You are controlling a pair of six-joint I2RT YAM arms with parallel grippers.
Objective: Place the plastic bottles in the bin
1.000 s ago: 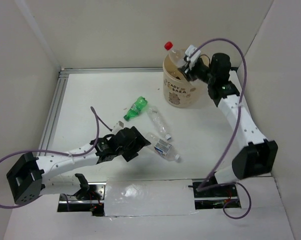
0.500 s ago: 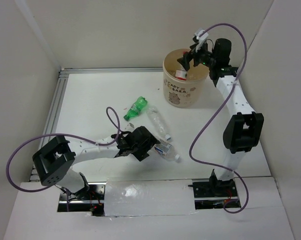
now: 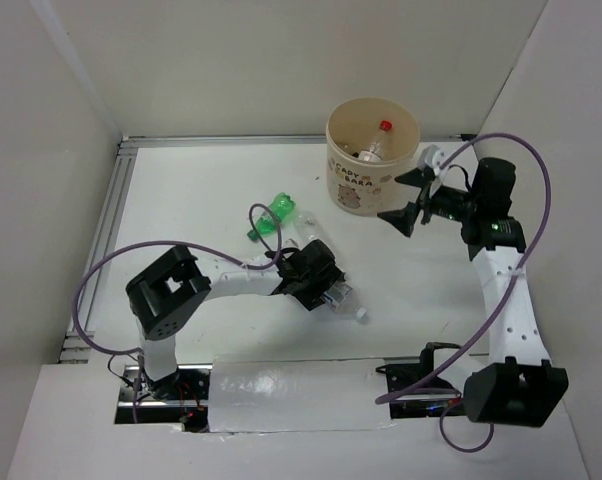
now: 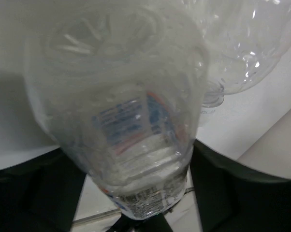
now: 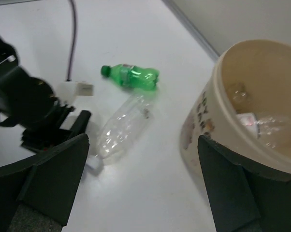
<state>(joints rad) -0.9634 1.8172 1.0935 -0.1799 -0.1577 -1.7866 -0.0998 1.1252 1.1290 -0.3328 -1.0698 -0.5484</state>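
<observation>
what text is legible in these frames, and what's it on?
"CAPY BARA": brown lettering on the side of the bin, top view.
Blue and red label on the clear bottle, left wrist view: print too blurred to read.
Label on the green bottle: too small to read.
Lettering on the bin in the right wrist view: blurred, unreadable.

Between my left jaws the bottle (image 4: 136, 135) is blurred, its far end cut off; it hides the jaw tips, so my grip is unclear. Past my right jaws the bin (image 5: 203, 130) runs off-frame, contents blurred.
</observation>
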